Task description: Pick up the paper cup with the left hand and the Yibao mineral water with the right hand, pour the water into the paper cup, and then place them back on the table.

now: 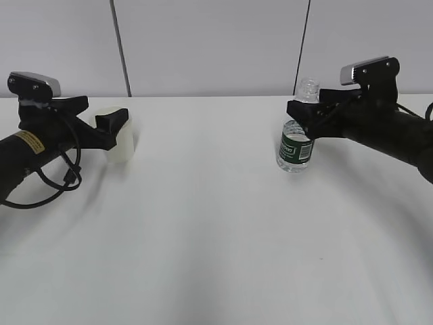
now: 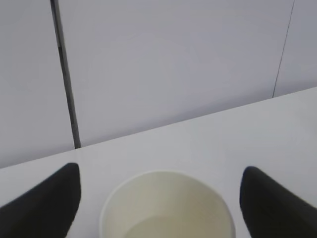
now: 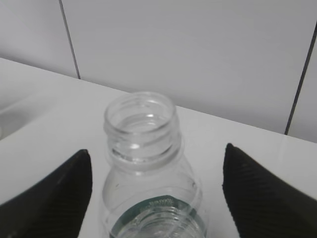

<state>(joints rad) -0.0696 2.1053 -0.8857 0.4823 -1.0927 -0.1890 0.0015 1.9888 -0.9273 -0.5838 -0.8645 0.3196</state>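
On the white table (image 1: 216, 223), the left black gripper (image 2: 158, 203) straddles the small white paper cup (image 2: 167, 208), fingers spread clear of it. Right black gripper (image 3: 156, 193) likewise gapes around the clear green-labelled plastic bottle (image 3: 148, 173).

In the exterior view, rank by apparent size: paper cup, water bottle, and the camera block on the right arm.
1. Water bottle: tallest, clearly largest.
2. Paper cup: partly hidden by the left gripper, so only roughly judged.
3. Right arm's camera block: close to the cup in apparent size; their order is unsure.

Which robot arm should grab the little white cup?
The left: its open black gripper already straddles the small white paper cup. The right gripper is across the white table, around the clear green-labelled bottle.
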